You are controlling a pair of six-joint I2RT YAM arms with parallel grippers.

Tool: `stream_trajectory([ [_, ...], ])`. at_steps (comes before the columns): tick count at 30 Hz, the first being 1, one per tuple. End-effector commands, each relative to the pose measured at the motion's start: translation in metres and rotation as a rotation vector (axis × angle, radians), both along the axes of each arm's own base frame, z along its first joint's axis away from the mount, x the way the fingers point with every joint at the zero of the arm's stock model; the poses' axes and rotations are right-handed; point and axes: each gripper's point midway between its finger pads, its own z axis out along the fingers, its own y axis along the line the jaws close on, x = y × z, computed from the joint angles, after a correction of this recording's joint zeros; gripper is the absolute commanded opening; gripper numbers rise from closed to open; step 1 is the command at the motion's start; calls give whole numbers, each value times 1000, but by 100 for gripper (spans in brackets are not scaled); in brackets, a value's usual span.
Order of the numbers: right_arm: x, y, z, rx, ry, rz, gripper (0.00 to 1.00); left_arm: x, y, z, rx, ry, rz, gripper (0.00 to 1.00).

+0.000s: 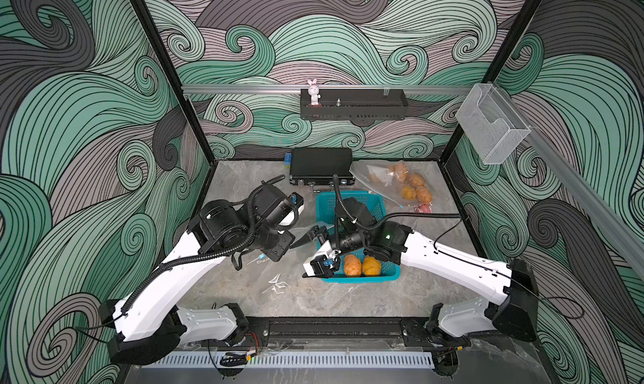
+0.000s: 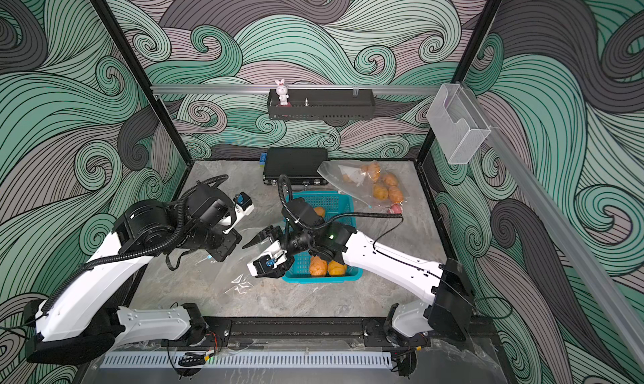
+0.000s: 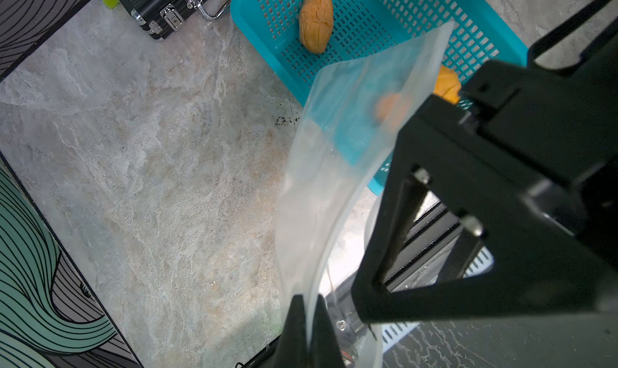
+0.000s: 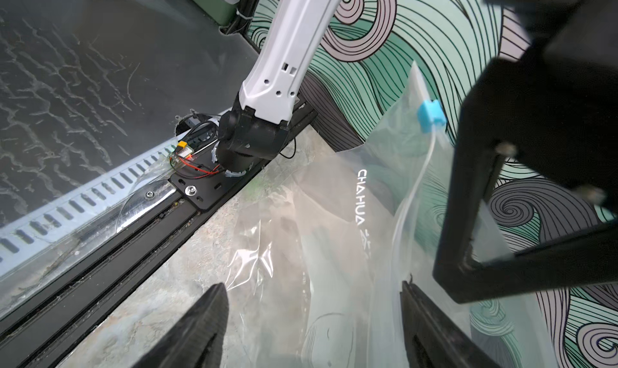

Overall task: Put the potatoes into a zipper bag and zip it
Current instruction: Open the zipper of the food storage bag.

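Inward, left pincer (image 3: 309, 299) pinching bag (image 3: 351, 149), right pincer (image 4: 311, 286) spread

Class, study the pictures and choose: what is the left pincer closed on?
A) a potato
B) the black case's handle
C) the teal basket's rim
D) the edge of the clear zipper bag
D: in the left wrist view the left pincer is shut on the edge of the clear zipper bag, while the potatoes lie loose in the teal basket.
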Motion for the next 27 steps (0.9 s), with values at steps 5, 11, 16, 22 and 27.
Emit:
stream_trajectory([
  [5, 28, 12, -1, -71, -106, -75, 78, 0, 1, 1, 11, 1, -10, 0],
  [11, 14, 5, -16, -91, -136, -73, 78, 6, 10, 3, 34, -49, 24, 0],
  [16, -6, -3, -9, -48, -118, -44, 79, 20, 22, 0, 112, -99, 98, 0],
  [22, -19, -13, -9, -37, -81, -38, 80, 38, 38, 10, 196, -196, 176, 0],
  [27, -27, -17, 5, 16, -63, -19, 83, 50, 50, 18, 266, -269, 226, 0],
])
